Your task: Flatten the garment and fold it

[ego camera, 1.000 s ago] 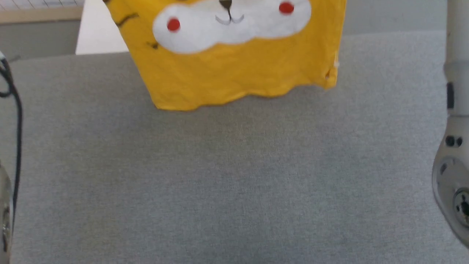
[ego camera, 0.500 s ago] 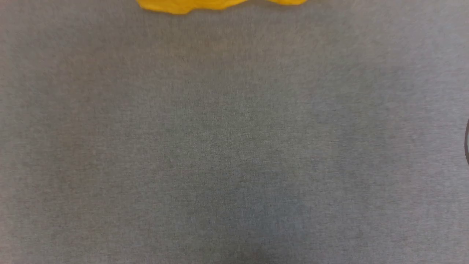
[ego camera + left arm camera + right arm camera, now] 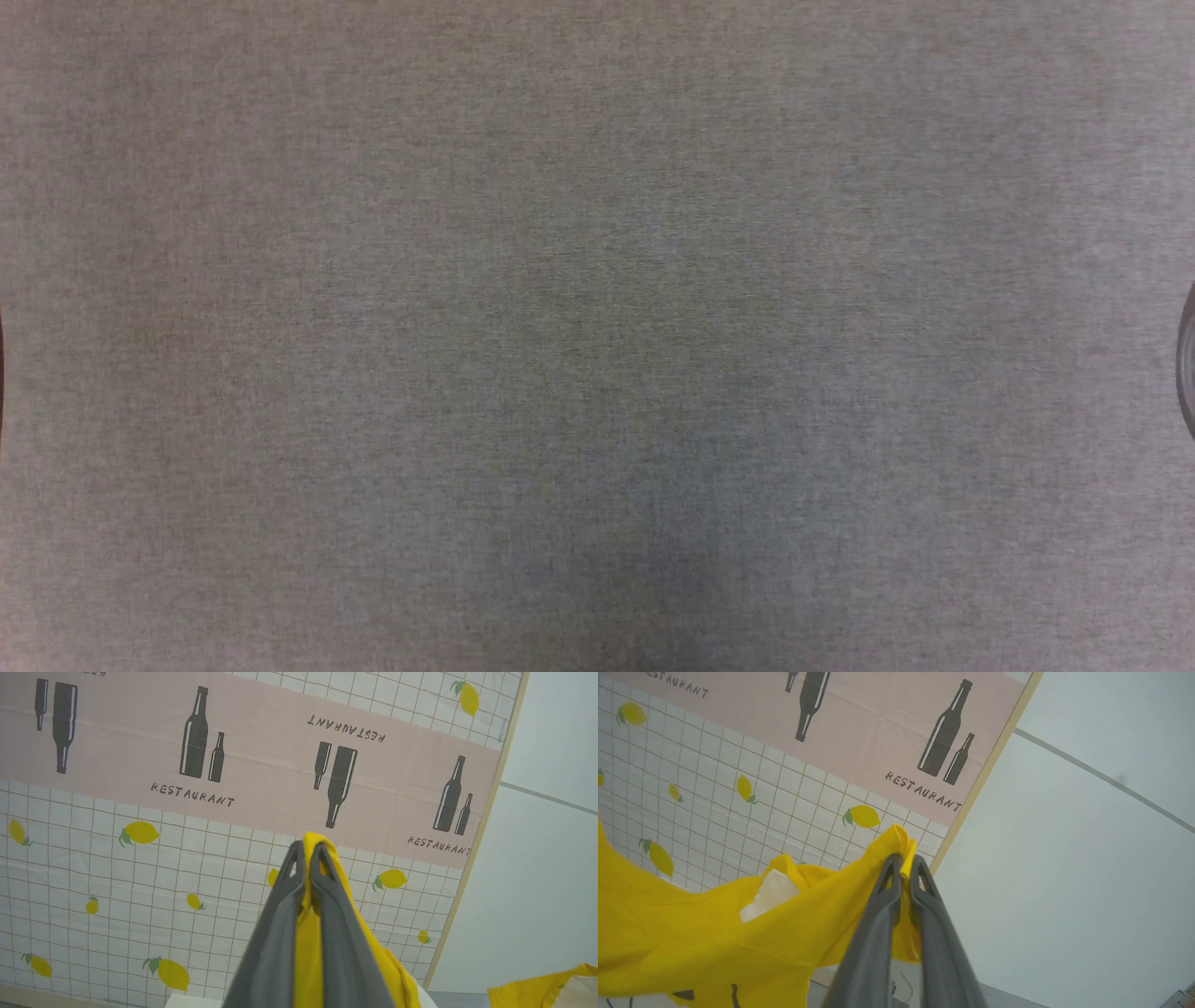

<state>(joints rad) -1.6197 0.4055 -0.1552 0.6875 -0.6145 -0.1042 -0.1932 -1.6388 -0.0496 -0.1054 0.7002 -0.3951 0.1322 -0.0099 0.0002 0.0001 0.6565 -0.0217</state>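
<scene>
In the left wrist view my left gripper [image 3: 306, 851] is shut on a pinch of the garment [image 3: 310, 933], whose bright yellow cloth runs down between the two grey fingers [image 3: 275, 933]. My right gripper [image 3: 903, 863] is shut on another yellow edge of the garment [image 3: 714, 924], which hangs away to the left in that view with a white patch and black marks on it. Both grippers are raised, pointing toward a wall. The head view looks down on grey cloth tabletop [image 3: 597, 336] with no garment on it.
Behind the grippers hangs a wall cloth [image 3: 140, 812] printed with lemons, dark bottles and the word RESTAURANT, edged by a wooden strip [image 3: 481, 826], with a plain pale wall [image 3: 1064, 882] beside it. A rounded dark arm part [image 3: 1187, 359] shows at the right edge of the head view.
The head view has tilted down: the hanging yellow garment slid out of the top of the picture, along with the table's far edge and the arms. Only grey tabletop remains.
</scene>
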